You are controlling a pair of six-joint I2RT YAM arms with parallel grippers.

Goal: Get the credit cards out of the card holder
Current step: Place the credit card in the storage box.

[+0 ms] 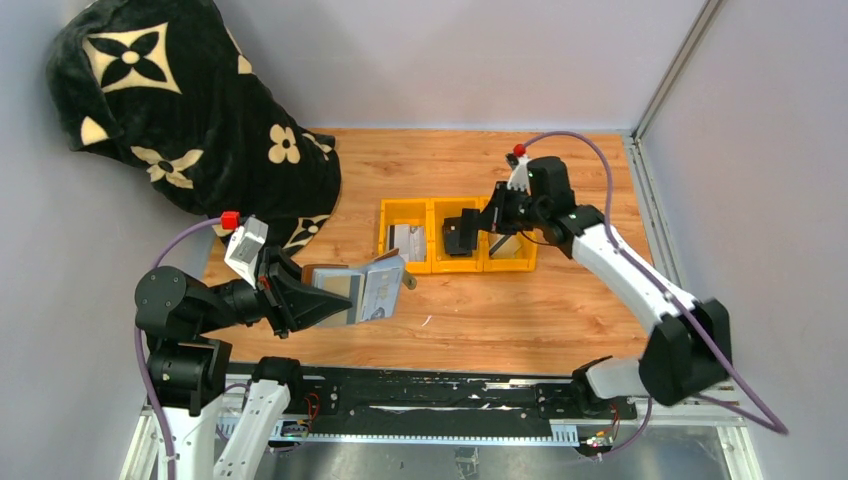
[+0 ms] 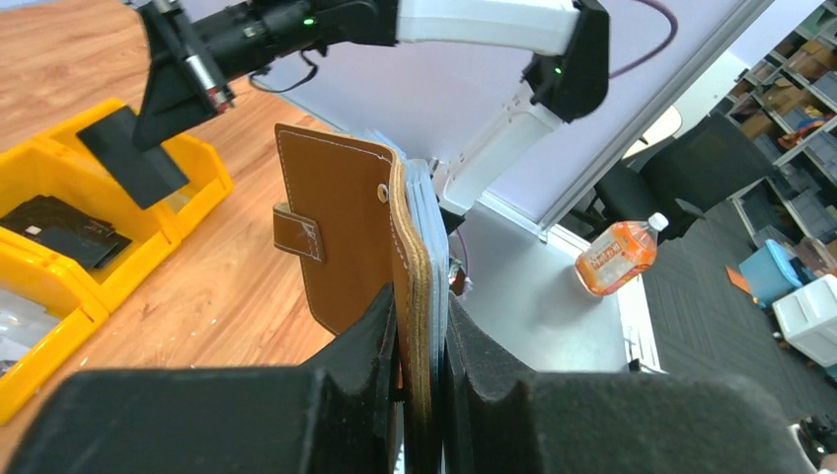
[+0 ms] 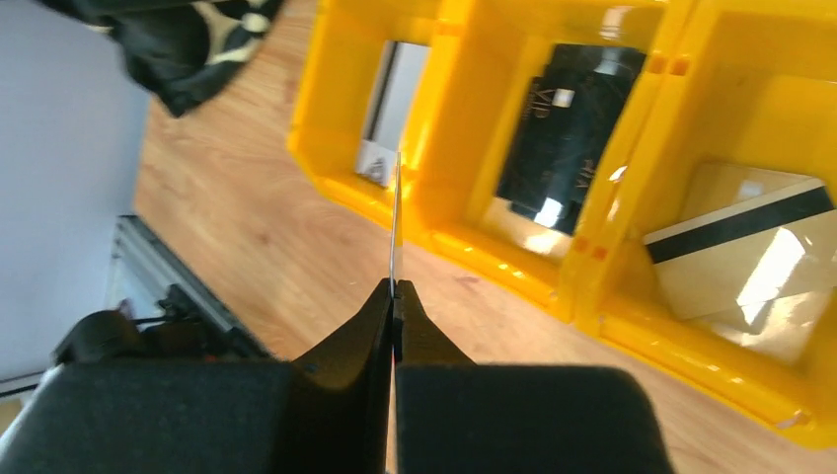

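The lower end of the card holder is hidden between the left fingers; its cards show their broad faces.

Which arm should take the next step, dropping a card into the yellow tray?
Right, probably. The right jaws are shut on a black card and hang above the yellow tray. The left jaws are clamped on the card holder, so that arm is occupied.

Black flowered blanket, upper left. Yellow three-compartment tray, centre, on wooden table. Orange bottle, right, left-wrist view.
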